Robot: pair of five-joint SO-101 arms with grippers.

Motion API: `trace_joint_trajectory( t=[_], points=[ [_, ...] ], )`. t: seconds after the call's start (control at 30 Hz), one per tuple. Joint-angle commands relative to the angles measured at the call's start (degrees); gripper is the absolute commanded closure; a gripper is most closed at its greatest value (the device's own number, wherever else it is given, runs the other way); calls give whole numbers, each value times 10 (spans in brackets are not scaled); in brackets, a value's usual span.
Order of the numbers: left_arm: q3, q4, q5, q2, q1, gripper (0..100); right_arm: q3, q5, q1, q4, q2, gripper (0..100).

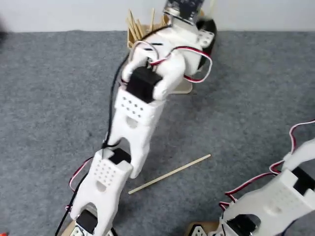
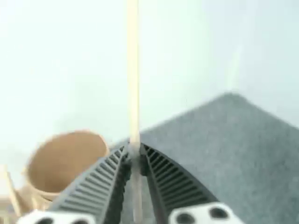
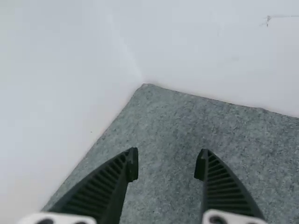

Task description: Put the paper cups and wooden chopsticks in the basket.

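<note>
Delivery of a chopstick looks to be the step in hand: the left gripper (image 2: 134,156) is clamped on a held chopstick (image 2: 133,70), which stands upright between its jaws, and in the high view that arm stretches across the grey mat (image 1: 49,98) to the basket (image 1: 183,88) at the far edge by the white wall (image 1: 74,14). A paper cup (image 2: 65,158) lies just beyond the gripper, apparently in the basket already, and several chopsticks (image 1: 134,22) poke up from the basket's corner. The next move, I'd judge, calls for lining the stick over the basket's opening and letting go, so it drops in rather than tipping off the rim or the cup. A loose chopstick (image 1: 170,173) lies on the mat between the two arms, not yet picked up. The right gripper (image 3: 166,163) hangs spread apart with nothing between its jaws above bare mat near a corner, well apart from the basket and not in the way.
</note>
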Motion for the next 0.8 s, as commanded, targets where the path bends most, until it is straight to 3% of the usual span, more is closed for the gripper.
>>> trace_joint_trajectory(
  t=[0.0, 0.2, 0.33, 0.5, 0.77],
  points=[
    [-36, 22, -4, -78, -24, 984, -3, -4, 6, -3, -8, 790],
    [-36, 55, -4, -171, -80, 984, -4, -4, 6, -3, -8, 790],
    [-35, 70, -4, -203, -152, 984, -4, -4, 0, -3, -8, 790],
    [-36, 66, -2, -150, -236, 931, -5, -5, -15, -3, -8, 790],
    [-36, -54, -2, 1, -246, 903, -4, -5, -29, -3, -8, 790]
  ],
)
